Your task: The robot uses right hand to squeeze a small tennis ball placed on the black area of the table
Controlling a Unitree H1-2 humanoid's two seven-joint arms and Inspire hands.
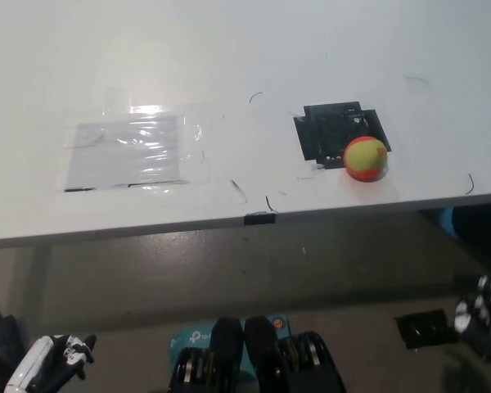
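One yellow-and-orange ball (366, 159) on white bench (229, 49), at near-right corner of black patch (337, 133). Clear plastic sheet (135, 151) taped well to its left. Grey floor below. Both low, off bench: white left hand (53, 360), black right hand (483, 315); finger spread unclear.

A white table (229, 57) (scuffed with dark marks) carries a glare-catching clear plastic sheet (135, 151); beneath lies grey floor (229, 262).

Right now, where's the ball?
In the head view the ball sits on the white table, right of centre, at the lower right corner of the black patch and near the table's front edge.
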